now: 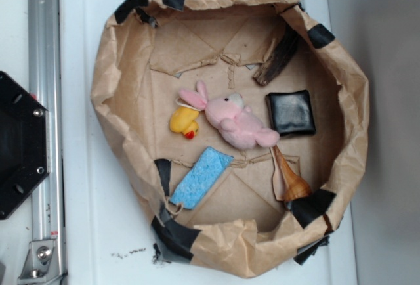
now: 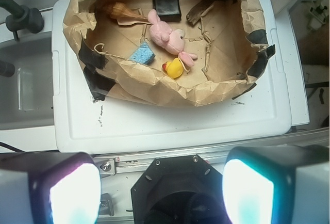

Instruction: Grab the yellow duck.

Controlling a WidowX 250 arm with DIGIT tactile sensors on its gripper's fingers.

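In the wrist view the tool point(image 2: 161, 188) sits closest, its two fingers point(image 2: 72, 189) spread wide apart at the bottom corners with nothing between them, hanging above the black hexagonal base point(image 2: 178, 193) and well short of the white table point(image 2: 170, 123). Beyond that, on the table, stands a crumpled brown paper basin point(image 1: 118, 55) patched with black tape along its rim. Inside it, on the near side, lies the yellow duck point(image 2: 174, 69) — small, rounded, its orange-red beak showing — touching the ear end of the pink plush bunny point(image 2: 166, 36). Just beside the duck rests a blue sponge point(image 2: 143, 54), apart from it. Farther in lie a brown seashell, a black square pad point(image 2: 166, 5) and a dark piece of bark point(image 2: 202, 10) — all well apart from the duck.
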